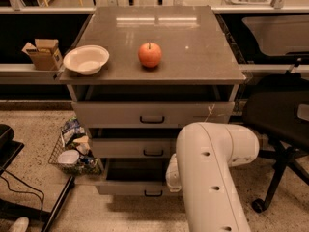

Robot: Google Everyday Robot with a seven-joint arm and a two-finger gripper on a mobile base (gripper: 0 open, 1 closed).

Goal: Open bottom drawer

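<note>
The bottom drawer (126,188) is the lowest of three grey drawers in the cabinet, with a small black pull handle (153,194). It stands pulled out, and its dark inside (135,170) shows behind the front. The middle drawer (130,148) and the top drawer (116,114) sit above it, each out a little less. My white arm (212,178) fills the lower right, with its elbow right beside the bottom drawer's right end. My gripper is partly hidden behind the arm and shows at its left edge.
On the cabinet top (193,57) stand a red apple (150,54) and a white bowl (86,59). A wire basket of clutter (72,151) sits on the floor at the left. A black office chair (282,124) stands at the right. A cardboard box (43,53) is on the left shelf.
</note>
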